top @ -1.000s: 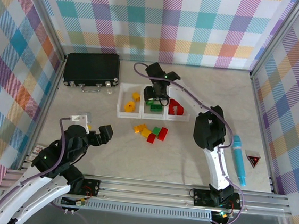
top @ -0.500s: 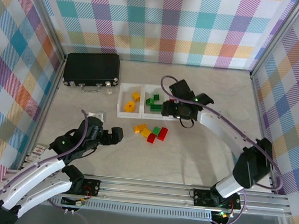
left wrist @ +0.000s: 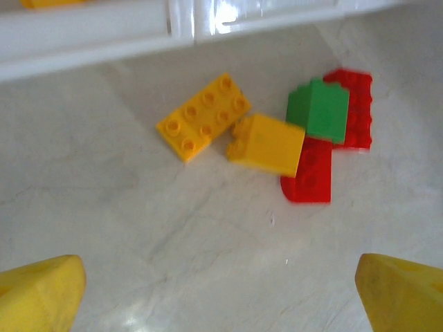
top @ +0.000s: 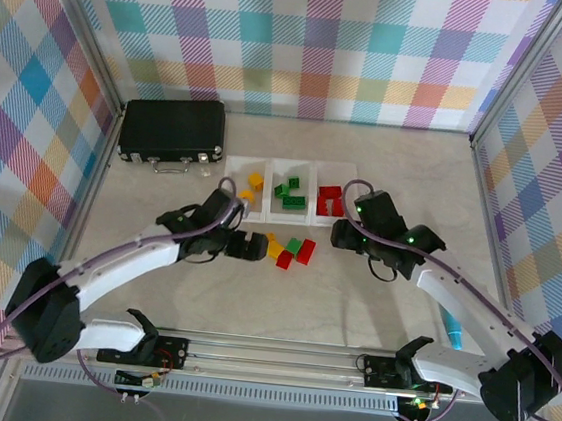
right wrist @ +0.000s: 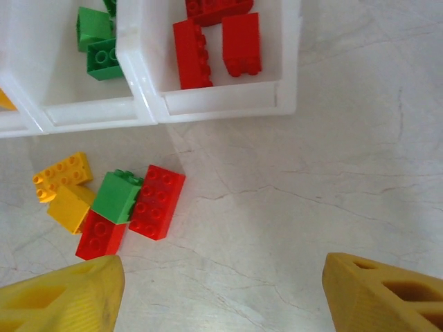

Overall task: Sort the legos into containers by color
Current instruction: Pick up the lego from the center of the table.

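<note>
Left gripper: you have its jaws wide apart and empty, just left of the loose legos.
Right gripper: your jaws are well spread and hold nothing, near the right container's front.
Loose legos: 5 on the table, 2 yellow, 1 green and 2 red, clustered just before the containers.
Containers: 3 in a row, holding yellow, green and red bricks from left to right.

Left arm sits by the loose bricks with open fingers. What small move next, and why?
Probably lower the left gripper onto the flat yellow brick: it lies nearest on the pile's left edge, free of the green brick and red bricks, and the fingers stand open.
</note>
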Motion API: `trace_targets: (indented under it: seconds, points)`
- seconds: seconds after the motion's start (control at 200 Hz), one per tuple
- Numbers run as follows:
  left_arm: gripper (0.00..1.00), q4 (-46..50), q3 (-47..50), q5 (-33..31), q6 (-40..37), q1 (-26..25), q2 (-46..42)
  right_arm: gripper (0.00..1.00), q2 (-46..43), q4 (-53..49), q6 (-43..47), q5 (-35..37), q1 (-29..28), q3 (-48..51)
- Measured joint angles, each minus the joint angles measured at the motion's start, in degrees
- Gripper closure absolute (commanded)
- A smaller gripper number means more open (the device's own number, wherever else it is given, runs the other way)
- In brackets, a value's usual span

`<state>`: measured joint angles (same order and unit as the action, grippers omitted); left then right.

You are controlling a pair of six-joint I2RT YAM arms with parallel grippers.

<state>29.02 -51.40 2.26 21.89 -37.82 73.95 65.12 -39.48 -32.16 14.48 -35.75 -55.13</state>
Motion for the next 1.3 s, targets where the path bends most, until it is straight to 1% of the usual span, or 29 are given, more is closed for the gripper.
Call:
trace_targets:
  seconds: [0.075, 0.13, 0.17, 0.23, 0.3, 0.355, 0.415, 0.5, 0.625, 0.69, 0.86, 0.955, 1.14, 1.3]
  points:
    - [0.12, -0.1, -4.1, -1.9, 6.6, -0.6, 4.5, 0.23, -1.3, 0.0, 0.0, 0.0, 0.5, 0.9]
    - [0.11, -0.7, -4.8, -3.9, 12.7, -1.9, 6.2, 0.22, -2.1, -0.4, 0.0, 0.0, 0.9, 1.2]
    - [0.1, -0.4, -4.8, -5.6, 17.5, -3.7, 7.0, 0.22, -2.6, -0.6, 0.0, -0.2, 1.2, 1.3]
    - [0.03, 0.6, -5.0, -8.9, 24.7, -7.0, 8.1, 0.22, -3.4, -0.9, 0.0, -0.5, 1.4, 1.5]
    - [0.01, 3.7, -6.8, -13.6, 33.0, -11.1, 9.9, 0.22, -4.4, -1.5, 0.0, -1.2, 1.7, 1.5]
    - [0.01, 6.3, -9.4, -16.9, 38.7, -13.3, 11.7, 0.22, -5.1, -1.9, 0.3, -1.8, 1.7, 1.6]
    - [0.02, 9.3, -12.9, -19.6, 44.9, -14.7, 13.9, 0.22, -5.8, -2.1, 0.9, -2.6, 2.0, 1.6]
    - [0.05, 12.5, -17.2, -22.1, 52.3, -15.0, 17.4, 0.22, -6.7, -2.1, 1.4, -4.0, 2.1, 2.1]
    - [0.12, 12.9, -18.5, -22.7, 60.5, -15.0, 22.3, 0.22, -8.3, -2.0, 1.6, -6.3, 2.0, 4.1]
    - [0.15, 12.7, -18.5, -22.5, 63.7, -15.2, 24.6, 0.22, -9.3, -2.0, 1.6, -7.0, 2.1, 5.1]
    - [0.16, 12.5, -18.5, -22.6, 68.8, -15.5, 27.8, 0.22, -12.3, -2.0, 1.8, -8.2, 2.0, 7.5]
    - [0.17, 12.6, -18.7, -23.1, 70.2, -15.5, 28.2, 0.22, -14.2, -2.1, 1.9, -8.4, 2.1, 8.7]
    - [0.27, 11.8, -20.6, -23.4, 71.2, -15.6, 30.7, 0.22, -15.8, -2.1, 2.0, -8.7, 2.1, 9.9]
    - [0.31, 9.4, -21.0, -22.9, 71.5, -15.7, 33.8, 0.22, -16.1, -2.1, 2.0, -9.1, 2.1, 10.4]
